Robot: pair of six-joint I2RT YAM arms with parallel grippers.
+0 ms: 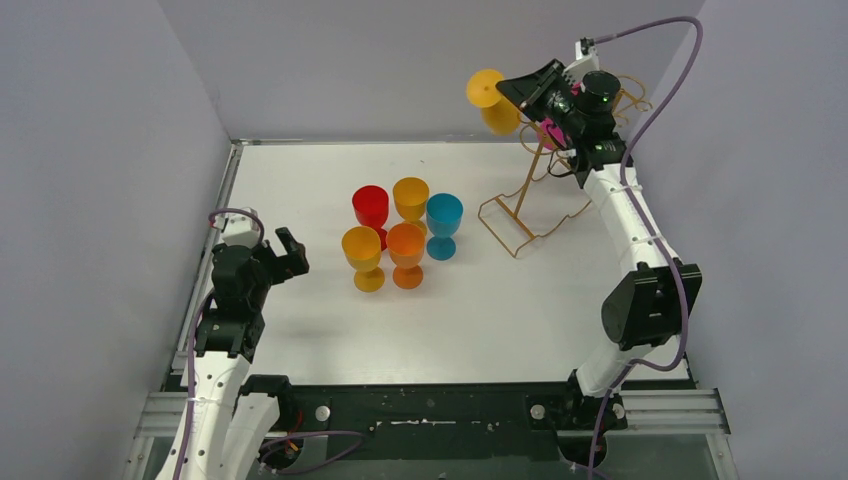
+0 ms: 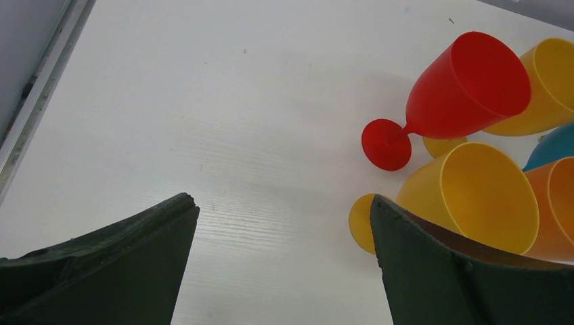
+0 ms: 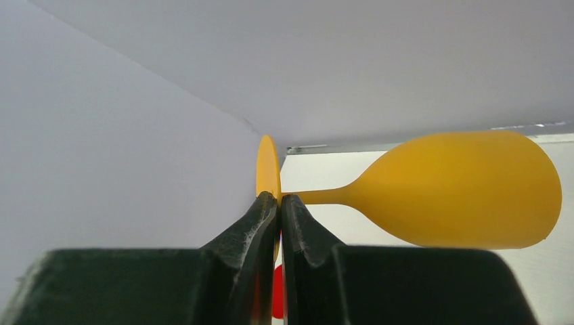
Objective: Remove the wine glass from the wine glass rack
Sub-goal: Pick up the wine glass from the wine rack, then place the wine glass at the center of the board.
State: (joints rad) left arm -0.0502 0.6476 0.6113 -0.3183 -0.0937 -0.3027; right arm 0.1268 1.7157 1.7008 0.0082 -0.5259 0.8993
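A yellow wine glass (image 1: 492, 102) hangs in the air just left of the top of the gold wire wine glass rack (image 1: 524, 205), clear of its hooks. My right gripper (image 1: 505, 90) is shut on the glass's thin foot disc. In the right wrist view the fingertips (image 3: 269, 203) pinch that disc edge-on, and the bowl of the wine glass (image 3: 467, 189) points right, lying sideways. My left gripper (image 1: 287, 251) hovers low at the table's left, open and holding nothing (image 2: 283, 203).
Several plastic glasses stand clustered mid-table: red (image 1: 370, 207), yellow (image 1: 410, 197), blue (image 1: 444, 218), yellow (image 1: 362, 250), orange (image 1: 406, 248). Something pink (image 1: 548, 133) shows at the rack behind my right wrist. Walls close in at left, back and right.
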